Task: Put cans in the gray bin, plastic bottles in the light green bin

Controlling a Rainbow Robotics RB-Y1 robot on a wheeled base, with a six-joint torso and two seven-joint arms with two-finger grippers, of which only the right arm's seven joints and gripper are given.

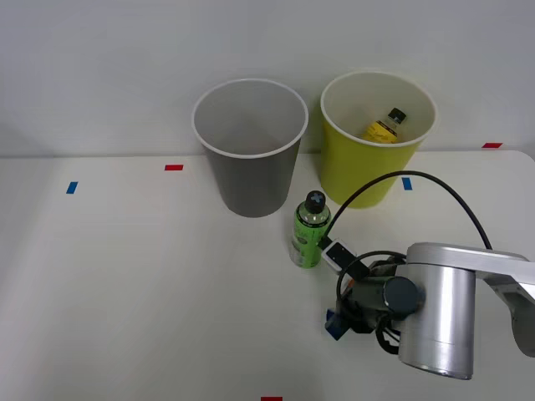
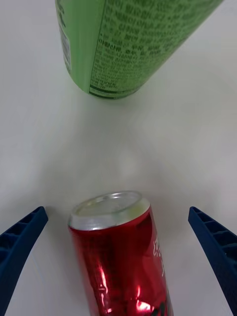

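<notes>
While the right pincer [image 2: 118, 261] stands wide open astride the red can [image 2: 121, 256] on the desk [image 1: 125, 292], holding nothing, a skewed closing could knock the nearby green bottle [image 1: 309, 234] over.

Bench [image 1: 125, 292]: white, plain top, meeting a pale wall [image 1: 100, 67] along its 12 o'clock edge.

Tape marks on bench, small and flat:
- blue, at 9 o'clock [image 1: 72, 188]
- red, at 11 o'clock [image 1: 174, 167]
- blue, at 2 o'clock [image 1: 407, 183]
- red, at far 2 o'clock corner [image 1: 492, 145]
- red, at 6 o'clock edge [image 1: 271, 398]
</notes>
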